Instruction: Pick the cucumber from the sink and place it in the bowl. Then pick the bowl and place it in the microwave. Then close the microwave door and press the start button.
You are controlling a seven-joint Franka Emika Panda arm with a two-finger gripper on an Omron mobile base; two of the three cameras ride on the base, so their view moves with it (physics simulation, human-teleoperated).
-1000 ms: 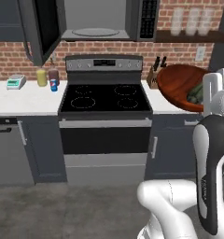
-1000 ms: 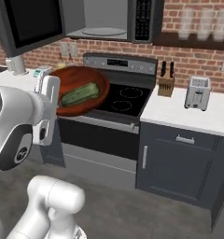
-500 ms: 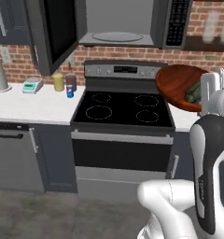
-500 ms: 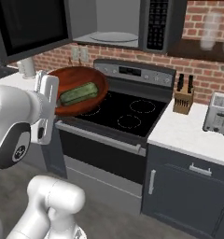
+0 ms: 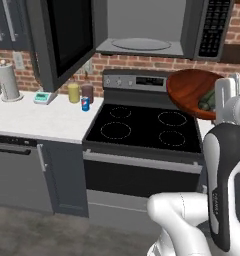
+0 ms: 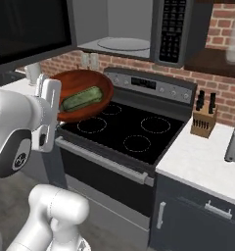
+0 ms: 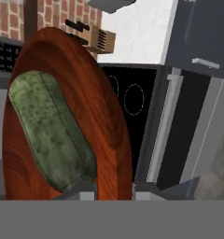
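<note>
Bowl carried toward the open microwave
The end effector (image 7: 115, 192) gripped the bowl (image 6: 82, 93) by its rim; tilted so, the cucumber (image 6: 81, 98) might slide out

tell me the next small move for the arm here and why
Probably lift the bowl toward the open microwave. The claw grips its rim, the cucumber lies inside, and it hangs in front of the stove, well below the turntable.
</note>
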